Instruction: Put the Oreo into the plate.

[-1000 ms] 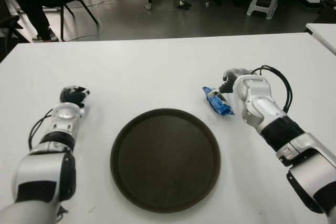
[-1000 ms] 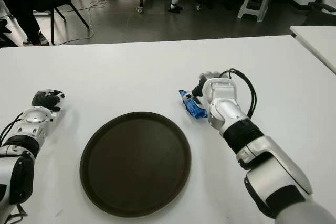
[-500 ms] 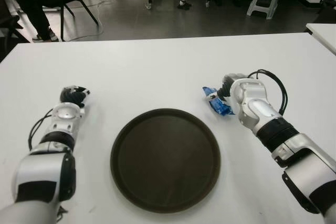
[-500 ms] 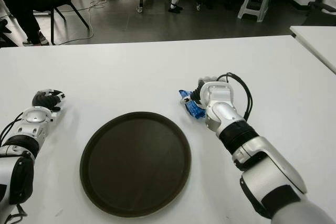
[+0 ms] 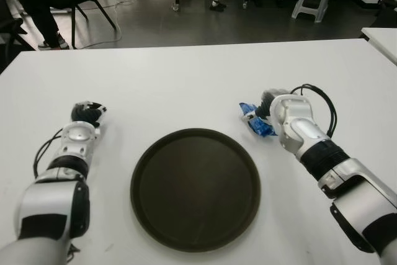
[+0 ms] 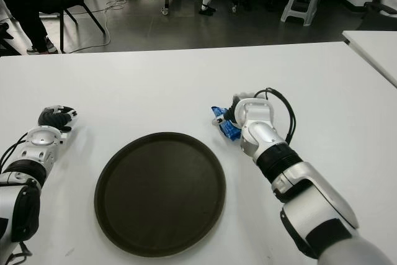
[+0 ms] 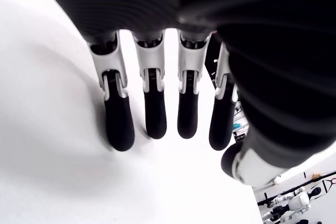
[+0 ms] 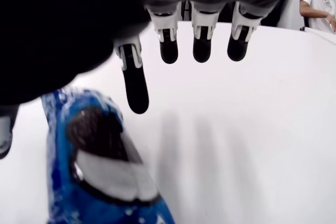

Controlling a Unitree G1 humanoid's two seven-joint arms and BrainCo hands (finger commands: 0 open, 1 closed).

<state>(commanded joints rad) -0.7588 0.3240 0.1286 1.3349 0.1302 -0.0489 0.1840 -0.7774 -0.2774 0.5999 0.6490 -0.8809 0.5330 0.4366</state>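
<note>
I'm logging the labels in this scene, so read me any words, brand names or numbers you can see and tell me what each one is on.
None can be read.
Blue Oreo packet, on the table under the right hand: only a cookie picture shows; no lettering is legible.
Dark round plate: no markings visible.
Left hand, left of the plate: no readable labels.

Plate (image 5: 195, 188) mid-table (image 5: 186, 85), Oreo (image 5: 255, 120) just beyond its right rim, right hand (image 5: 268, 105) over it, left hand (image 5: 87, 113) far left
</note>
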